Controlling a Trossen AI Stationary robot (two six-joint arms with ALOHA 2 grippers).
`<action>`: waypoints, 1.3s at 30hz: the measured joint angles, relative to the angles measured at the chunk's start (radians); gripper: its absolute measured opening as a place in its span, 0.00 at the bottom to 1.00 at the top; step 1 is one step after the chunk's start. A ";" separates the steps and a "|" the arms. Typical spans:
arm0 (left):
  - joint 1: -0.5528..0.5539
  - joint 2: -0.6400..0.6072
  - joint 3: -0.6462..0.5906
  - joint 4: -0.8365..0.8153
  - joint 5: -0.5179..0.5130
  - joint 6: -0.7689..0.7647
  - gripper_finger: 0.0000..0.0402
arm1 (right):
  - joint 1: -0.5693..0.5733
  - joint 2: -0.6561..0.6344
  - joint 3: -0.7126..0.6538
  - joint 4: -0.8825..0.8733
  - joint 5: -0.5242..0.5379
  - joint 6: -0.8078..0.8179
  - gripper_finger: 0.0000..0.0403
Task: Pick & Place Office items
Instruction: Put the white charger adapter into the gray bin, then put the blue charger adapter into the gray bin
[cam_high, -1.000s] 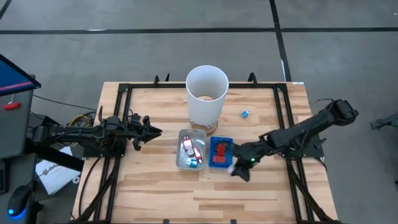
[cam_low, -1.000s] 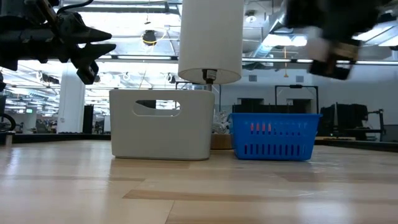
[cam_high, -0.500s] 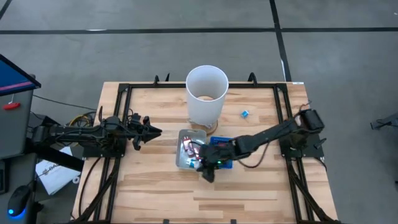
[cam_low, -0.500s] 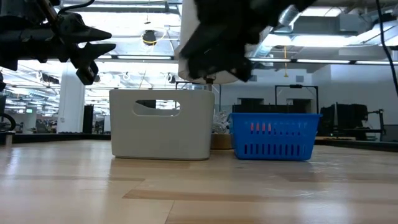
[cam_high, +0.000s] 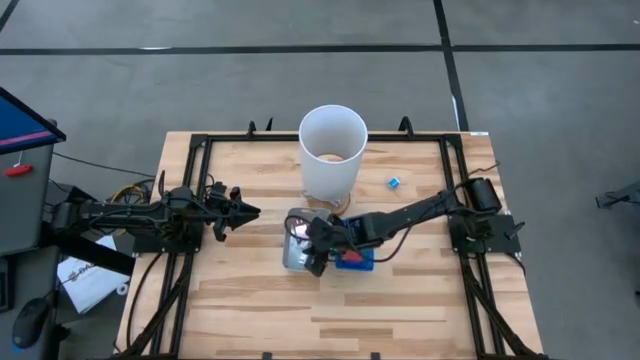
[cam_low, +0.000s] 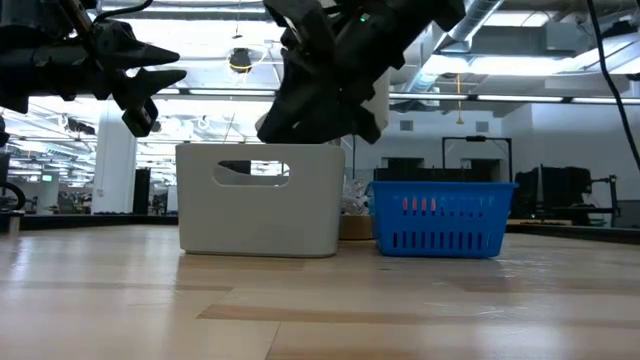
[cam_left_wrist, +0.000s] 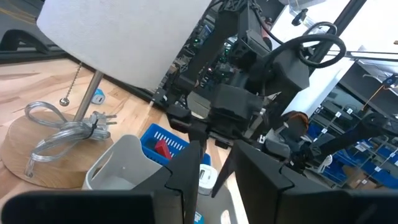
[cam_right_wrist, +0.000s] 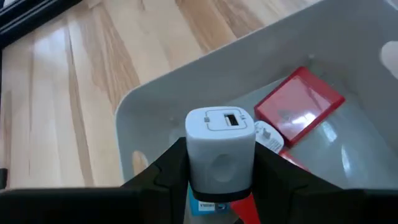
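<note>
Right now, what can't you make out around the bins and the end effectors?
- Grey bin contents, high view: the right end effector covers most of it.
- Same bin, low view: its wall hides everything inside.
- Blue basket contents, low view: only a red patch shows through the slats.
- Small blue piece on the table, high view: too small to identify.
- White charger block, right wrist view: its lower end is hidden between the fingers.

A grey floor (cam_high: 560, 100) crossed by dark seam lines surrounds the wooden table (cam_high: 250, 310). Seen level across it, the room behind is an open workshop with ceiling ducts and strip lights (cam_low: 500, 98), a white column (cam_low: 113, 170) and dark desks with monitors (cam_low: 565, 190).
</note>
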 joint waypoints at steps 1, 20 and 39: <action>0.000 0.000 0.000 0.000 0.000 0.000 0.23 | 0.001 0.000 0.000 0.002 0.015 0.001 0.30; 0.000 0.000 0.000 0.000 0.003 0.004 0.23 | 0.040 -0.105 0.000 -0.110 0.200 0.210 0.72; 0.000 0.000 0.000 -0.002 0.004 0.026 0.23 | 0.075 -0.296 -0.021 -1.257 0.488 1.095 0.66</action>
